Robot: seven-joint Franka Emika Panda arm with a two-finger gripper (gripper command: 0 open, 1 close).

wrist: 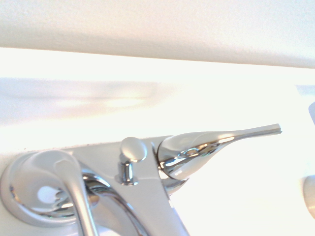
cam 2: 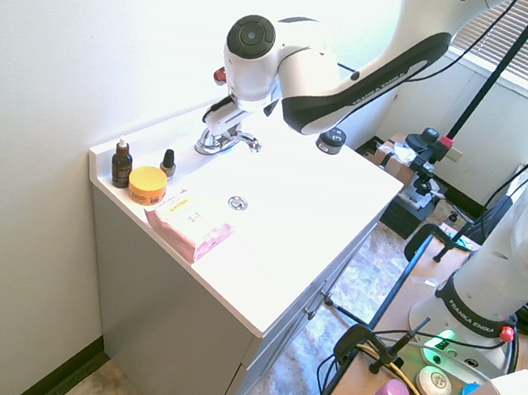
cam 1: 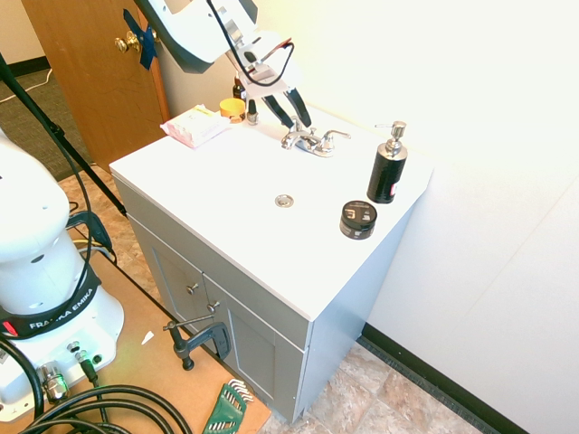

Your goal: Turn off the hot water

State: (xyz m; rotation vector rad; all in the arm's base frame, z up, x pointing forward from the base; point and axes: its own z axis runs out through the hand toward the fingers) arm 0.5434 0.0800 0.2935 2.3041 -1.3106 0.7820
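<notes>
- My gripper (cam 1: 288,116) hangs over the back of the white vanity top (cam 1: 226,194), its two dark fingers (cam 1: 299,106) spread apart and closed on nothing, tips just above the short-spouted chrome faucet (cam 1: 308,140).
- The hot water handle, a small shiny chrome lever (cam 1: 291,138), sits at the faucet's end nearer the bottles, directly beneath my fingertips; whether I touch it I cannot tell.
- In the wrist view one lever (wrist: 54,184) curves down from a rounded base at the picture's lower edge, its mirror finish catching bright patches.
- The matching chrome lever (wrist: 216,145) tapers to a thin flat tip and points sideways, with a small round knob (wrist: 133,150) between the pair.
- A black pump bottle with a silver top (cam 1: 387,168) stands well off to the far side of the faucet, a round black jar (cam 1: 358,219) near it.
- The round drain (cam 1: 284,201) lies in front of the faucet.
- A pink packet (cam 2: 188,224), an orange-lidded jar (cam 2: 147,183) and two small dark dropper bottles (cam 2: 123,163) cluster at the other end.
</notes>
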